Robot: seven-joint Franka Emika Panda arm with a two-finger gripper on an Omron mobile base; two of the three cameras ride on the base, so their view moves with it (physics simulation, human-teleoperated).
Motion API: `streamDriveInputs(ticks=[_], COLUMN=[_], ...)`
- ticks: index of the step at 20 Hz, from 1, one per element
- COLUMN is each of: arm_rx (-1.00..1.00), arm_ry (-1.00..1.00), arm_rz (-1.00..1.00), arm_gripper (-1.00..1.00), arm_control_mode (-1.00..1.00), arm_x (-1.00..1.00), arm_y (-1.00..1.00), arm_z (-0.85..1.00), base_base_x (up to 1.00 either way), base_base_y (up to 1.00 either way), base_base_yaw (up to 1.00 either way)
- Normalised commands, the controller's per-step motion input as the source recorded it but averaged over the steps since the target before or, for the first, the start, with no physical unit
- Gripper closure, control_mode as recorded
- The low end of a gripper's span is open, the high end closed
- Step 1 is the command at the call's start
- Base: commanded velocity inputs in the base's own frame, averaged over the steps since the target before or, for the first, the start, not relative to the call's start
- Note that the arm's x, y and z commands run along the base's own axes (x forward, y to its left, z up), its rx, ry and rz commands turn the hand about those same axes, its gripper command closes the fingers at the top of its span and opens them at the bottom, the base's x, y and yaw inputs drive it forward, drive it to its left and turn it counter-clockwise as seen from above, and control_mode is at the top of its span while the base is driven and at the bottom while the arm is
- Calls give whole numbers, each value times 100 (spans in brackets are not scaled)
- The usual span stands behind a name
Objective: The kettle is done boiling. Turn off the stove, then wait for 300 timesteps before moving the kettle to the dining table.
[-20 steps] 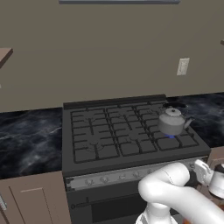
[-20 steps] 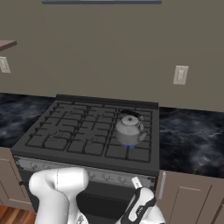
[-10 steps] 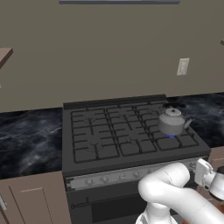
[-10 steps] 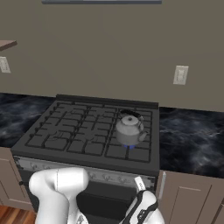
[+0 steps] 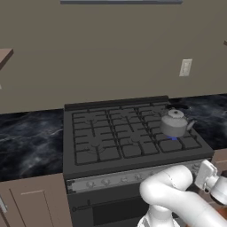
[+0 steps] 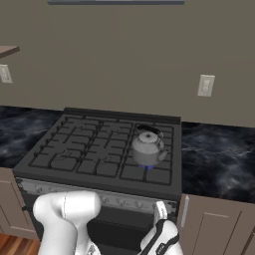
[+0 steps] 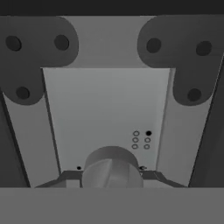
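The stove fills the middle of both base views, its knob strip along the lower front edge. The kettle sits right of centre on a front burner, a blue flame showing just under it, so the burner looks lit and the switch-off is not done.

In the hand view a round grey knob sits at bottom centre against the silver panel, with the gripper right at it. The jaws appear wide open, not closed around the knob, though the fingertips are mostly hidden.

Risks, as I judge them: the fingers could slip on the smooth knob and leave the flame burning; this could be the wrong burner's knob; lifting the kettle before the wait ends would break the task.
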Motion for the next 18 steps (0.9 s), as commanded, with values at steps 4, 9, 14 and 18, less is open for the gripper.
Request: streamDriveInputs(ticks=[4, 9, 14, 18], arm_rx=[24, 27, 29, 31], arm_ry=[0, 0, 0, 3], arm_rz=[-8, -8, -8, -6], arm_gripper=[100, 100, 100, 100], arm_control_mode=[-100, -100, -100, -100], arm_x=[-8, -10, -11, -12], arm_y=[-16, -18, -21, -22], arm_z=[0, 0, 0, 0], base_base_x=[0, 0, 0, 0], base_base_y=[0, 0, 0, 0], base_base_yaw=[0, 0, 0, 0])
